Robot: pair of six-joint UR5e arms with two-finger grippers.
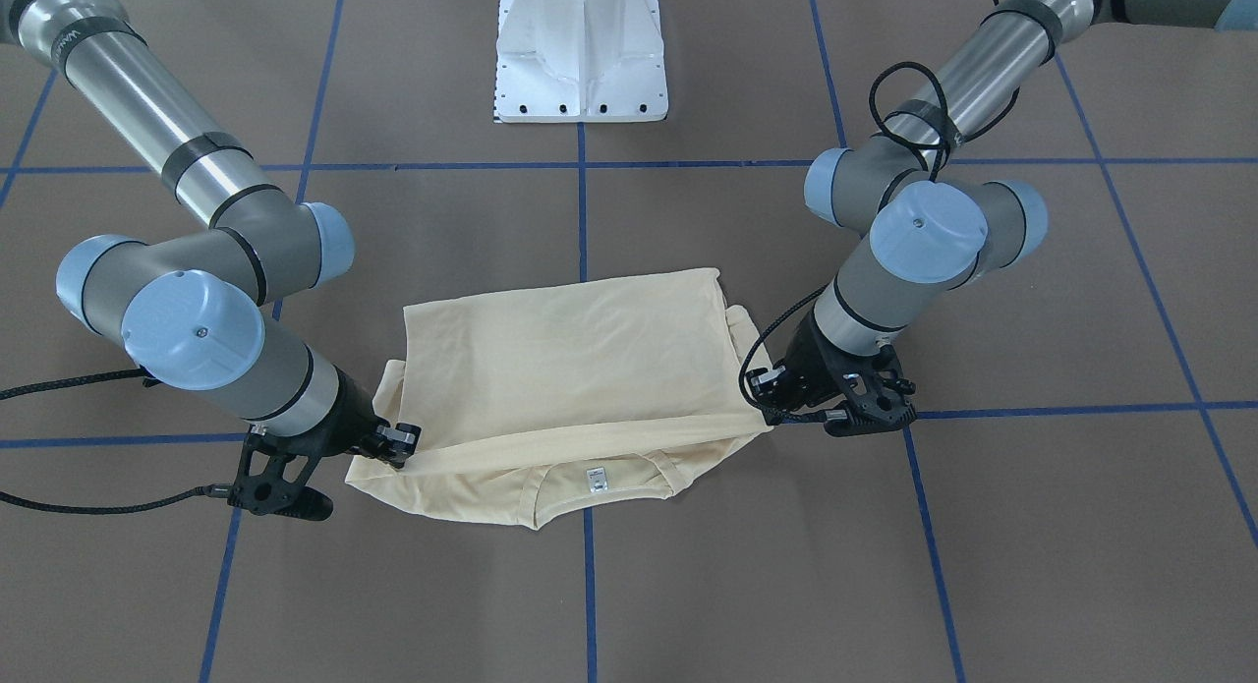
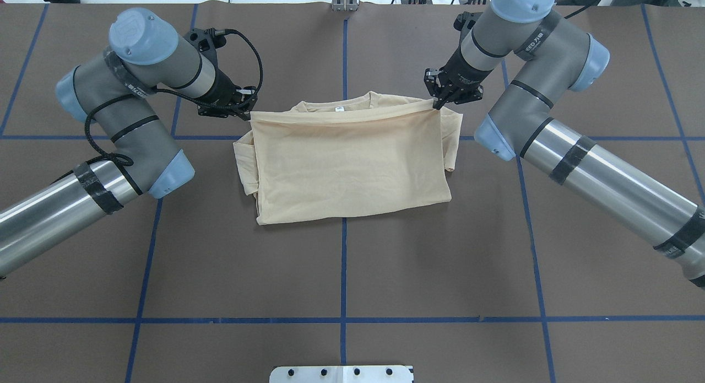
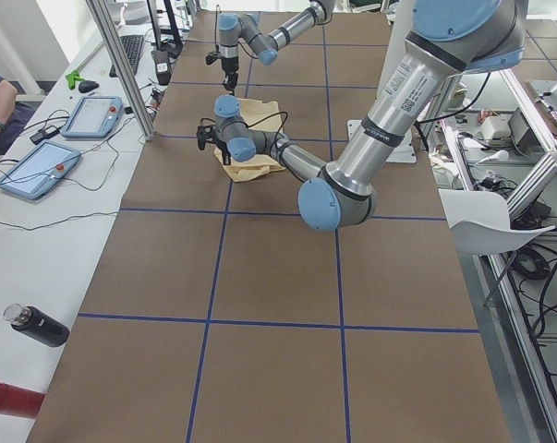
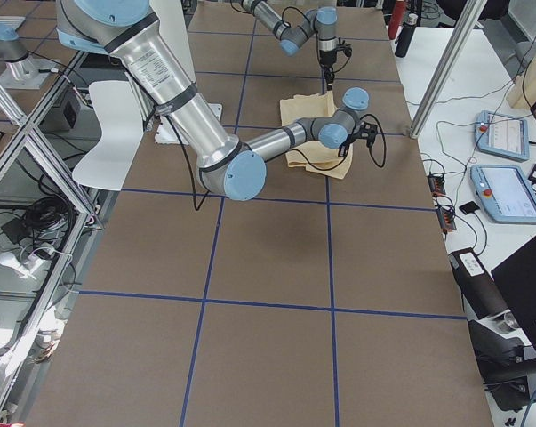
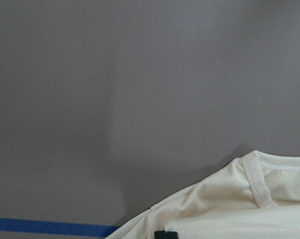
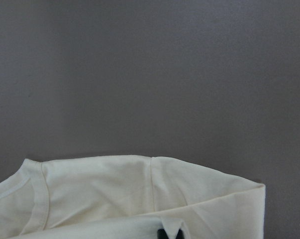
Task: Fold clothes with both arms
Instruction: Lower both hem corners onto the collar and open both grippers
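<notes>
While the shirt (image 2: 347, 162) lies folded over in the middle of the brown table (image 2: 341, 262), both arms are down at its collar end. The left gripper (image 2: 245, 112) and right gripper (image 2: 438, 101) each pinch a corner of the top layer's edge, fingers closed on fabric as far as I can tell. The neck label (image 2: 340, 108) pokes out just past that edge.

— Where did the fixed cameras sit?
— One looked down from behind the white pedestal (image 2: 341, 373); one faced it across the table (image 1: 688, 585); two watched from the table's ends, far off.
— And the wrist cameras?
— Close, low over the T-shirt (image 5: 229, 199); all six views shared that shirt.
</notes>
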